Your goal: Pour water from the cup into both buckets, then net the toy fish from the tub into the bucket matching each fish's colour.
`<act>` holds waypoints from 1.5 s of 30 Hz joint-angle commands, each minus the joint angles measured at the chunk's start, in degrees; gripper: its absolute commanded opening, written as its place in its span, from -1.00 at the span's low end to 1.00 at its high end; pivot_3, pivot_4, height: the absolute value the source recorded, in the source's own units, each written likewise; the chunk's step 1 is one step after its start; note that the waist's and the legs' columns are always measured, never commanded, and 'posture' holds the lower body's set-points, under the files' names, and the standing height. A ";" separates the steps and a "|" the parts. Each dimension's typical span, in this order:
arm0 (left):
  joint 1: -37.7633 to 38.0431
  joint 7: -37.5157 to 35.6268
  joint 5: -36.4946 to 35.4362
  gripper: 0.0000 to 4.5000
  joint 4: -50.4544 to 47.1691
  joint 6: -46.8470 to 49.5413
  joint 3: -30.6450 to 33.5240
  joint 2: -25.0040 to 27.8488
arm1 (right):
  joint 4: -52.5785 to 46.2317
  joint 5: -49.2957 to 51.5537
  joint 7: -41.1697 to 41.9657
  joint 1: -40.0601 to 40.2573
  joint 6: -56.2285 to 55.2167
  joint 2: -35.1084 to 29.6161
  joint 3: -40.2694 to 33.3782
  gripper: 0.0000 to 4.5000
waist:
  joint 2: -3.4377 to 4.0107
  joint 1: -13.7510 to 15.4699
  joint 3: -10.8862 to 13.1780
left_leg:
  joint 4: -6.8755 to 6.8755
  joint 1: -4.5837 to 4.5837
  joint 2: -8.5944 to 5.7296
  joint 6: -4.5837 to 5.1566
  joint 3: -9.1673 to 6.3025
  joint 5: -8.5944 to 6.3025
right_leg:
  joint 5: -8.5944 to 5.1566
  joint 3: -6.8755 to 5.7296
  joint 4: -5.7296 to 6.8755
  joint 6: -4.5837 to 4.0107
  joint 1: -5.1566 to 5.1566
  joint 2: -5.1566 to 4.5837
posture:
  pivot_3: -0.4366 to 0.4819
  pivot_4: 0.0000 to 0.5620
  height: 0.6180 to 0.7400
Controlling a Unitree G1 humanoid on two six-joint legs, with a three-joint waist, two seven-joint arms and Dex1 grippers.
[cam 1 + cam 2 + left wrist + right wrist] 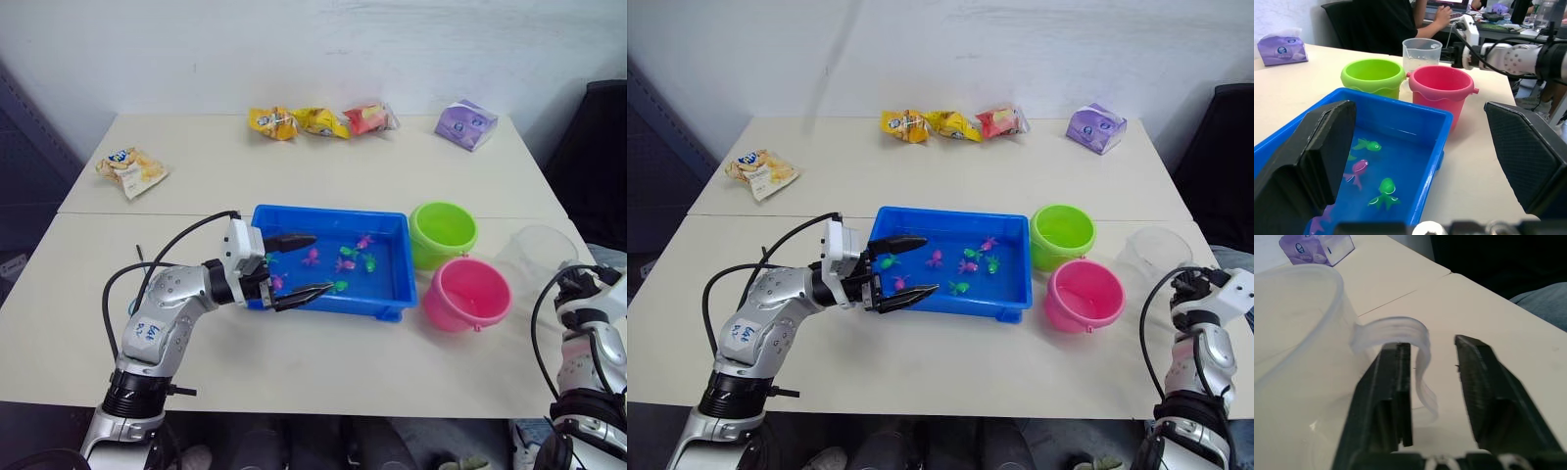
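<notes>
The right tool (1432,391) is opening to let go of the cup: its two black fingers stand apart with the curved handle of the cup (537,251) between them, one finger close against the handle, the other a gap away, so nothing is clamped any more. In the head views the cup stands upright at the right edge of the frame, just right of the green bucket (443,232) and above the pink bucket (467,293), both upright and one behind the other to the right of the tub (392,294). The step is judged best done by closing squarely on the middle of the handle's loop, since the clear plastic looks thin and slippery and a grip near its free lower end could let the cup swing. Whether the cup holds water cannot be told. The left tool (294,266) hangs wide apart over the left end of the tub, holding nothing, one finger above the water where the pink and green toy fish (345,258) float. Snack packets (321,121) and a purple tissue pack (466,124) lie along the top of the surface (294,362), well apart from the work.
</notes>
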 commanded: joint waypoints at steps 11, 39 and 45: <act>1.28 -0.36 1.08 1.00 0.90 -3.25 1.84 1.36 | -35.81 4.91 6.80 32.80 7.60 2.02 -2.38 0.98 | 0.04 -0.04 -0.02 | -0.08 0.08 0.00 0.23 0.00 -0.20 | 0.00 0.05 -0.04 0.00 0.03 -0.04 | -0.05 -0.47 1.00; 42.87 36.80 4.66 1.00 1.03 -4.95 44.13 -7.50 | -47.00 8.13 58.50 19.29 -6.63 -8.38 25.71 0.98 | -0.60 1.63 0.20 | -0.04 -0.07 0.05 0.62 -0.14 -0.77 | -0.01 -0.12 -0.80 -0.02 0.17 -0.13 | -0.05 -0.47 1.00; 38.56 46.67 7.45 1.00 -0.46 4.46 42.32 -5.72 | -46.92 8.92 58.08 16.69 -6.41 -6.90 26.47 0.98 | -0.62 1.61 0.19 | -0.03 -0.05 0.05 0.61 -0.15 -0.76 | -0.01 -0.13 -0.76 -0.02 0.18 -0.14 | -0.05 -0.47 1.00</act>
